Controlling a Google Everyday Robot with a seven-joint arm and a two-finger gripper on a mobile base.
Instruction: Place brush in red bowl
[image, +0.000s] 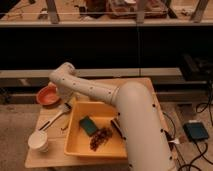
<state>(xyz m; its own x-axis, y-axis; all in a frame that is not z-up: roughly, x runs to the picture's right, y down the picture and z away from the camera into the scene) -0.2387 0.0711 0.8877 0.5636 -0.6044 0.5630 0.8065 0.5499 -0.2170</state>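
Meanwhile, tool (65, 101) hangs beside red bowl (48, 95); sponge (89, 125) in yellow tub (75, 145).

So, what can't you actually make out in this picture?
All in the camera view:
- The tool, low between the red bowl and the yellow tub, is mostly covered by the arm's own wrist.
- The dark heap in the tub is too blurred to identify.
- The table's right side is hidden behind the arm.
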